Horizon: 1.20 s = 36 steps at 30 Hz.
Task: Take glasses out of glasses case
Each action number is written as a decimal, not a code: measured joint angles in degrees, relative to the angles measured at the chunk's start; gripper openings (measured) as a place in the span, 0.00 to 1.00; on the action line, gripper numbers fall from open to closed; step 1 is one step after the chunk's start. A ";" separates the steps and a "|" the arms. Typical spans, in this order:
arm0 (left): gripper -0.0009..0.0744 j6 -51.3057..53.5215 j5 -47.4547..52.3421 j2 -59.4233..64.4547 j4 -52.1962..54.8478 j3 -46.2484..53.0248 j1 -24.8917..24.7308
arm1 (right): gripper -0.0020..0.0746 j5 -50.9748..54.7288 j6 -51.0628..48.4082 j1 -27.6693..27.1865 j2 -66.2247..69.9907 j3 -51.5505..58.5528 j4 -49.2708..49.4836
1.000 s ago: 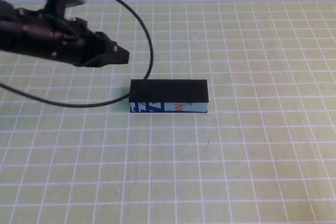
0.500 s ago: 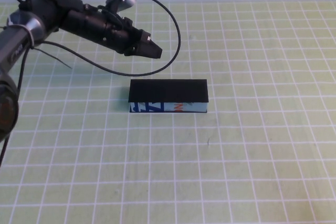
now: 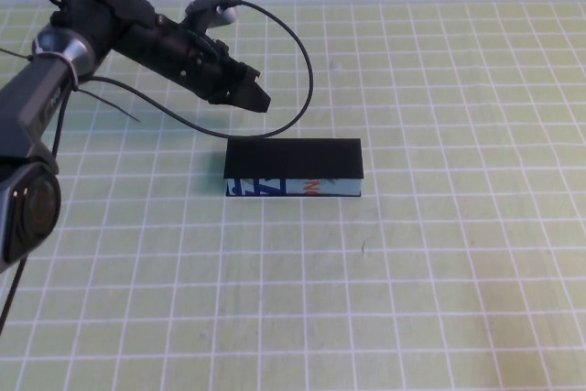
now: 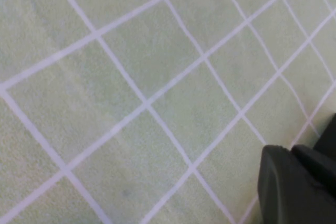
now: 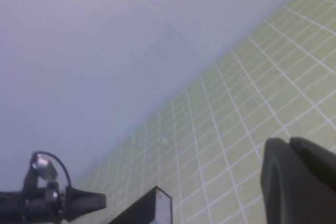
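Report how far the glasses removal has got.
Done: nothing; the glasses case lies on the mat with its black lid shut, no glasses in sight. In hand: the left end effector, shut and empty, hovers behind the case's left end. The right end effector is shut, off to the side. Left: open, lift glasses out.
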 joint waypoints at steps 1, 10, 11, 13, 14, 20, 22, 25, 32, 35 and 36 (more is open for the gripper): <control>0.01 -0.10 0.00 0.22 0.24 0.00 0.00 | 0.00 -0.59 0.00 0.00 0.00 0.00 2.04; 0.01 -0.10 0.00 0.95 1.50 0.00 0.00 | 0.00 19.23 -4.54 0.00 14.01 -13.21 3.84; 0.01 -0.10 0.00 0.95 1.76 0.00 0.00 | 0.00 22.03 -6.57 0.00 17.93 -16.06 3.47; 0.01 -0.10 0.00 0.95 2.66 0.00 0.00 | 0.00 26.61 -11.19 0.00 25.34 -21.46 2.96; 0.01 -0.10 0.00 0.95 2.74 0.00 0.00 | 0.00 28.96 -13.54 0.00 29.57 -24.51 2.85; 0.01 -0.34 0.00 1.16 2.89 0.00 0.00 | 0.00 39.70 -24.41 0.70 54.46 -41.50 2.60; 0.01 -0.47 0.00 1.39 2.89 0.00 0.00 | 0.00 40.43 -25.99 3.77 61.75 -46.46 2.10; 0.01 -0.94 0.00 2.02 2.93 0.00 0.00 | 0.01 39.81 -24.92 12.39 72.06 -54.83 -2.19; 0.01 -1.57 0.00 2.17 3.03 0.00 0.00 | 0.01 39.29 -17.70 30.51 92.91 -72.71 -17.97; 0.01 -1.95 0.00 2.17 3.03 0.00 0.00 | 0.01 39.41 -17.45 32.24 98.60 -78.62 -20.06; 0.01 -2.05 0.00 2.17 3.03 0.12 0.00 | 0.01 39.41 -17.45 32.37 99.83 -79.84 -20.31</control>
